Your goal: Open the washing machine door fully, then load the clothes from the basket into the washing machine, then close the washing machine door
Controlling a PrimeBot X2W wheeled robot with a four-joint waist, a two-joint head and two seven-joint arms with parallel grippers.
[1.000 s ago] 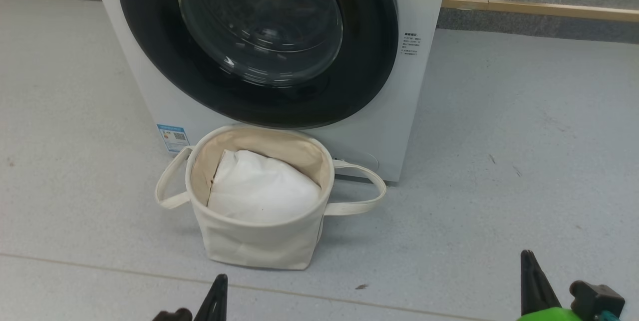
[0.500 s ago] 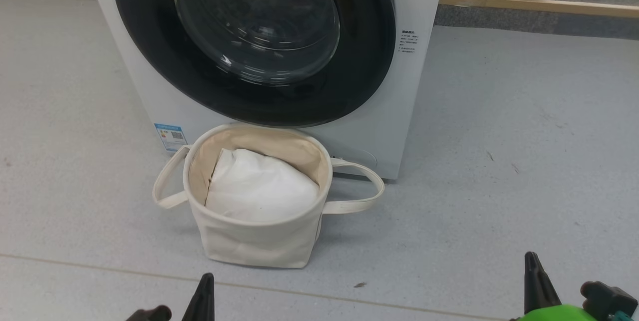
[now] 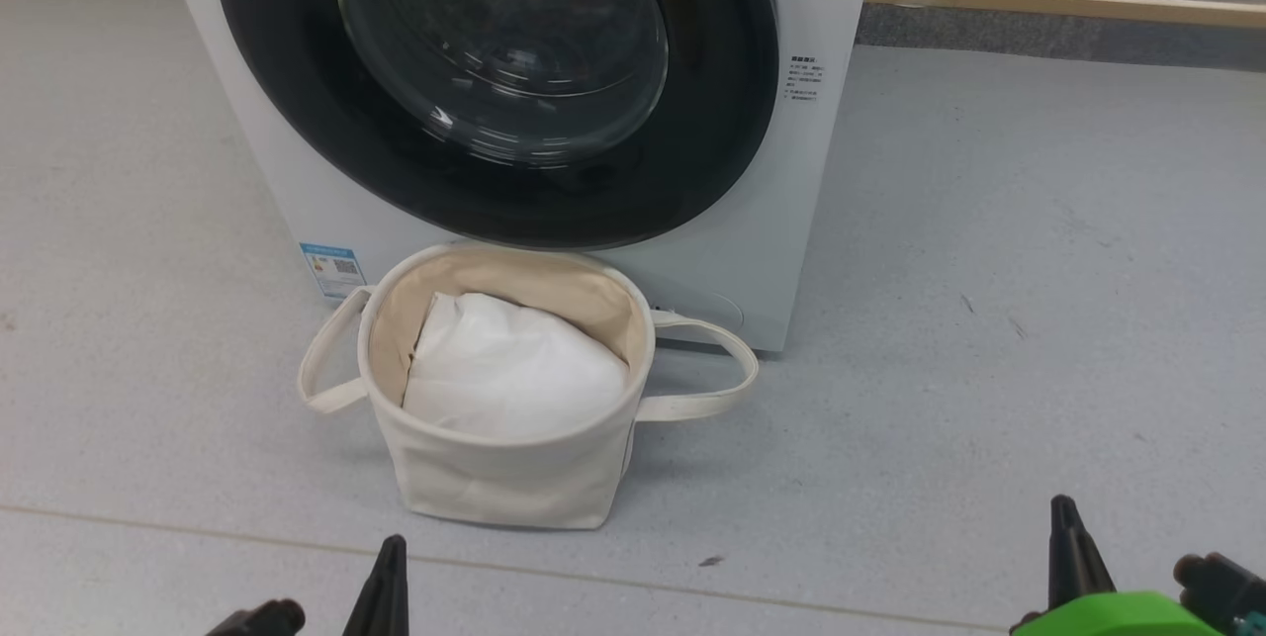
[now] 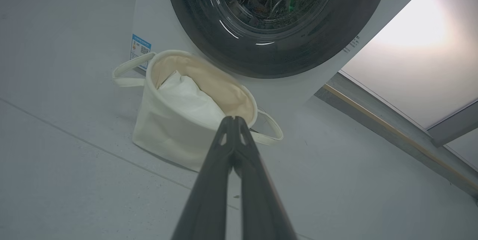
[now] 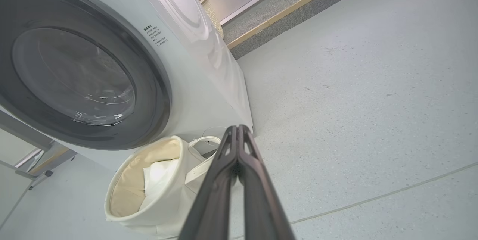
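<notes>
1. Both end effectors have drifted outward in the head view over the last second. The left end effector (image 3: 393,552) has gone leftward and the right end effector (image 3: 1064,517) a little to the right. The slight leftward slide of everything else is the camera's own.
2. Each end effector has its fingers pressed together with nothing between them. Both sit low at the near edge, well apart from the basket (image 3: 504,478).
3. The washing machine door (image 3: 499,43) lies flush against the washing machine (image 3: 791,221). The basket stands on the floor (image 3: 989,319) just in front of it, holding white padding (image 3: 514,374). No blue clothes show in it, and the dark glass hides whether they are in the drum.
4. Loading looks done, but the latch is not visible. A door only pushed to, or a hem caught in the seal, could let it spring ajar.
5. A garment buried under the padding would be left behind if the job is called finished now.
6. The basket's right loop handle (image 3: 712,389) sticks out sideways. A low sweep of the right arm could hook it and drag or tip the basket.
</notes>
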